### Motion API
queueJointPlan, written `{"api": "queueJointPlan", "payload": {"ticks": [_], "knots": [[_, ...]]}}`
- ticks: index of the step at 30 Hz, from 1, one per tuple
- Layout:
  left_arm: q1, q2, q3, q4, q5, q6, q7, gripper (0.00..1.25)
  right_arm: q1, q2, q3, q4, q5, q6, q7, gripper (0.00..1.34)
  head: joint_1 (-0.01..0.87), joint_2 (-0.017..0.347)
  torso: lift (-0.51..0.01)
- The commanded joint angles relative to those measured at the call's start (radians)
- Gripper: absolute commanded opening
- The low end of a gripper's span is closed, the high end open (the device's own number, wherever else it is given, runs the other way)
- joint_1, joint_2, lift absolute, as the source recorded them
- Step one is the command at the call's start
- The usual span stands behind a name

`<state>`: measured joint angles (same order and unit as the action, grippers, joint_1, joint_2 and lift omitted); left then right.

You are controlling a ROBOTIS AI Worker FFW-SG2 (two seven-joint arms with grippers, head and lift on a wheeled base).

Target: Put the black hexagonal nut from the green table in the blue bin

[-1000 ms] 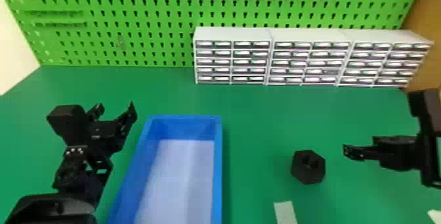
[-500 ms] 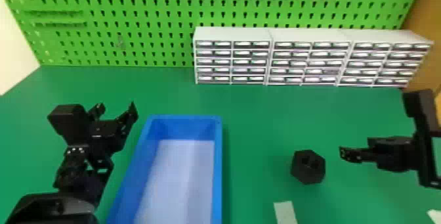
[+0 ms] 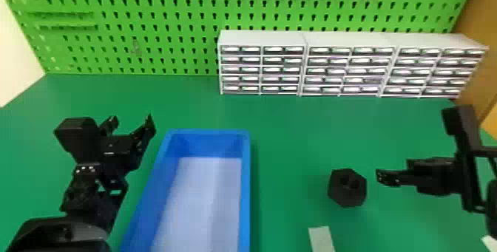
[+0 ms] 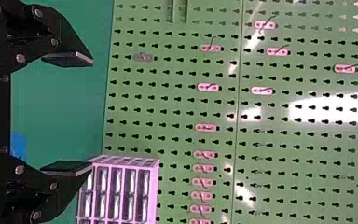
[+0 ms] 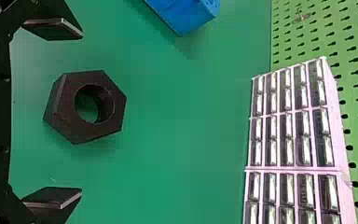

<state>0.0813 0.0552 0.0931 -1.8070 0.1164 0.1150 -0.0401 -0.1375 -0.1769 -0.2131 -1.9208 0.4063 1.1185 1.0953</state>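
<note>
1. Nut: on green table, R of blue bin, well apart; looks flat, no real long axis.
2. My R pincer: nearer, wide open, empty; nut's on its binward side, in line w/ its gap.
3. My L pincer: open, empty, L of bin, too far.
4. Next, prob.: R pincer down & binward, then grip.
</note>
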Motion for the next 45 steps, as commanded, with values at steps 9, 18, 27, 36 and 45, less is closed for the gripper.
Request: {"api": "queueJointPlan", "payload": {"ticks": [9, 18, 27, 36, 45], "knots": [[0.0, 0.0, -0.004, 0.0, -0.006, 0.0, 0.0, 0.79, -0.071, -0.003, 0.034, 0.129, -0.001, -0.036, 0.0, 1.22, 0.657, 0.057, -0.095], [0.0, 0.0, -0.004, 0.0, -0.009, 0.0, 0.0, 0.79, -0.128, -0.012, 0.058, 0.207, 0.02, -0.046, 0.002, 1.22, 0.657, 0.057, -0.095], [-0.001, 0.0, -0.006, 0.0, -0.011, 0.0, 0.0, 0.79, -0.185, -0.021, 0.086, 0.29, 0.063, -0.06, 0.003, 1.22, 0.657, 0.057, -0.095], [-0.003, 0.0, -0.006, 0.0, -0.012, 0.0, 0.0, 0.79, -0.248, -0.026, 0.107, 0.405, 0.101, -0.101, 0.011, 1.22, 0.657, 0.057, -0.095], [-0.006, 0.0, -0.004, 0.0, -0.012, 0.0, 0.0, 0.79, -0.303, -0.021, 0.138, 0.542, 0.123, -0.155, 0.011, 1.22, 0.657, 0.057, -0.095]]}}
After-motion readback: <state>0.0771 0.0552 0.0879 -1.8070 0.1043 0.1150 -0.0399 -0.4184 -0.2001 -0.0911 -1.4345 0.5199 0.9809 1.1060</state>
